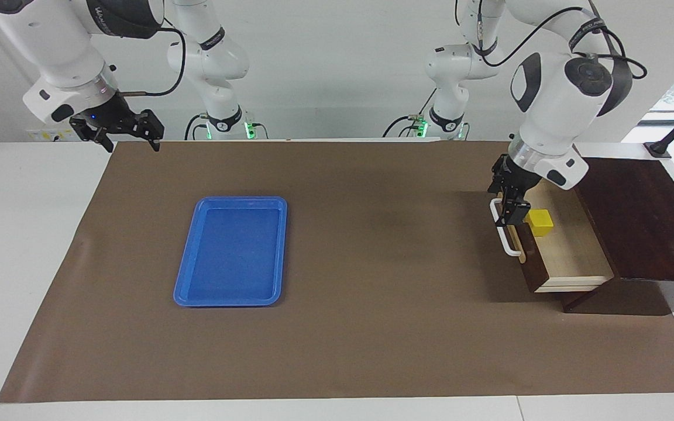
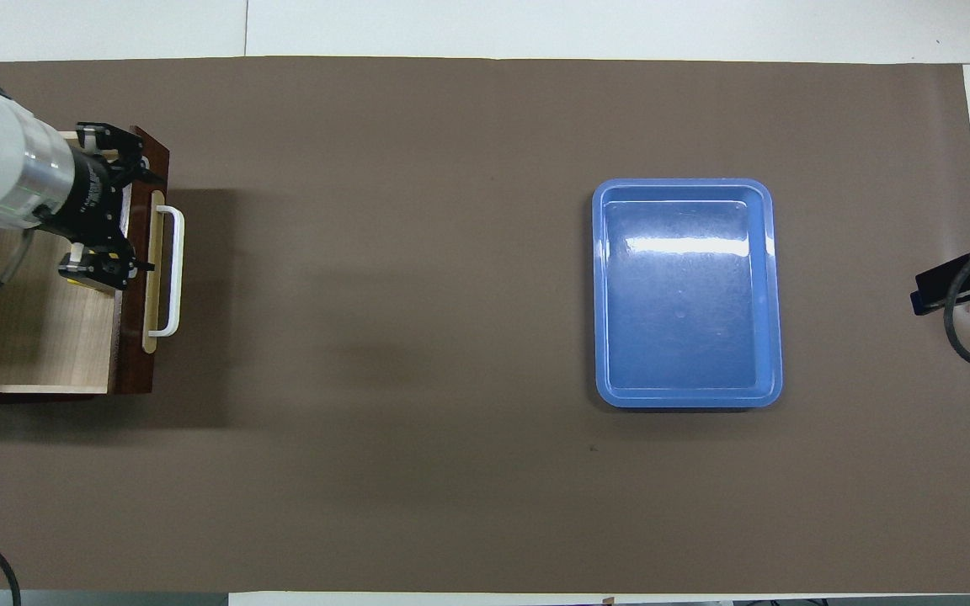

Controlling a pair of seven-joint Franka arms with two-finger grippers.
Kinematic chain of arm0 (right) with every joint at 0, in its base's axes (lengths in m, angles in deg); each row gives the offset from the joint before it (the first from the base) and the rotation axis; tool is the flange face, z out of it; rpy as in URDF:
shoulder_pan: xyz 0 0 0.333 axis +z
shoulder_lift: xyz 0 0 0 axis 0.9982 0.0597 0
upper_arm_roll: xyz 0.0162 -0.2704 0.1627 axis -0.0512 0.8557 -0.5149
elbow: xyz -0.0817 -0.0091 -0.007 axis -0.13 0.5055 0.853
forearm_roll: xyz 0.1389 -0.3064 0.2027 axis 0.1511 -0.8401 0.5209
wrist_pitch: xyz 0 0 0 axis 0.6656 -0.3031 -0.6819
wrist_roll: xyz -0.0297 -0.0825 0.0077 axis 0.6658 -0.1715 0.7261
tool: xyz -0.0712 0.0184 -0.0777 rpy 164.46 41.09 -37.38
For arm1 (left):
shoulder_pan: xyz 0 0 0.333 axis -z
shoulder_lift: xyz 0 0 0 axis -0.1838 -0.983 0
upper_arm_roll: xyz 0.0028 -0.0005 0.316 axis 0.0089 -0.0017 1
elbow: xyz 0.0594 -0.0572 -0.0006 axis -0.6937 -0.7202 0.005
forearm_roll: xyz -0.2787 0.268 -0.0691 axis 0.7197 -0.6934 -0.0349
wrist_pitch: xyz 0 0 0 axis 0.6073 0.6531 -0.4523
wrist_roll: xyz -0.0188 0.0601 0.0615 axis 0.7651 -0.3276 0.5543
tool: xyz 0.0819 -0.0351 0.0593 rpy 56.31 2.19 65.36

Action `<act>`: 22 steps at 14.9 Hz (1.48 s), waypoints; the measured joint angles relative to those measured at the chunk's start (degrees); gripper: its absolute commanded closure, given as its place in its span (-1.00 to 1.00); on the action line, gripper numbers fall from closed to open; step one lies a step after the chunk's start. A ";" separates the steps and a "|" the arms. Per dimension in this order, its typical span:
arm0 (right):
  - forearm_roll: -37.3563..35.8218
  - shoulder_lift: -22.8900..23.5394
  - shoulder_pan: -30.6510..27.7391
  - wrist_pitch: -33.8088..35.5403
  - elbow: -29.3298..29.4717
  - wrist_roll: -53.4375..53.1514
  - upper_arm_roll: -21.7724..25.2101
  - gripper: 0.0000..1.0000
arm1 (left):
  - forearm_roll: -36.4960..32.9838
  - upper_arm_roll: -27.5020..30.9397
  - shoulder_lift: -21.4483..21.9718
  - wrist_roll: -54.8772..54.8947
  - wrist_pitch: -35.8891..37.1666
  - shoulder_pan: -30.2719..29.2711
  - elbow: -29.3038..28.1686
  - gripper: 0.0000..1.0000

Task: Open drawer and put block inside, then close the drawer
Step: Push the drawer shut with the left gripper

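**Left gripper at the open drawer: hazards before closing**

Left gripper (image 1: 511, 206) hangs low at the drawer's front panel, just beside the white bar handle (image 1: 504, 231). In the overhead view its fingers (image 2: 91, 268) stand spread apart over the front of the drawer cavity, with nothing between them. The drawer (image 1: 571, 254) stands pulled out from its dark wooden box (image 1: 641, 219), pale interior exposed. The block (image 1: 540, 222) rests inside the drawer, close to the front panel and just beside the gripper; whether it touches the panel cannot be told. Placement therefore appears complete, and closing appears to be the step in hand.

Right gripper (image 1: 120, 130) waits over the table edge at the right arm's end, well apart from the blue tray (image 1: 231, 252); its fingers look open.

Probable faults from this position:

1. Finger strikes the block. The spread fingers sit very near the block. A sideways or downward correction could nudge it or tip it against the front panel.
2. Finger snags the handle. One finger lies close to the bar. A push started without clearing it could catch the bar and twist the drawer in its box.
3. Off-centre push. The gripper sits toward the end of the front panel farther from the robots. Force applied there may skew the drawer and jam it part-way.
4. Box slides. The box rests loose on the brown mat (image 1: 372, 327); a hard push may shift the whole unit instead of seating the drawer.
5. Block shifts. A rapid close may send the block sliding across the smooth interior.
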 measured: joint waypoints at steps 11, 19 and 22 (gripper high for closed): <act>0.00 0.00 0.00 -0.02 0.00 0.00 -0.01 -1.00 | -3.61 1.26 0.36 6.66 -7.07 -4.90 -8.19 -1.00; 0.00 0.00 0.00 -0.03 0.00 0.00 -0.02 -1.00 | -5.99 1.21 0.71 9.70 -7.45 -7.76 -8.39 -1.00; 0.00 0.00 0.00 -0.05 0.01 0.00 -0.02 -1.00 | -7.49 1.37 0.72 11.20 -8.92 -11.08 -8.36 -1.00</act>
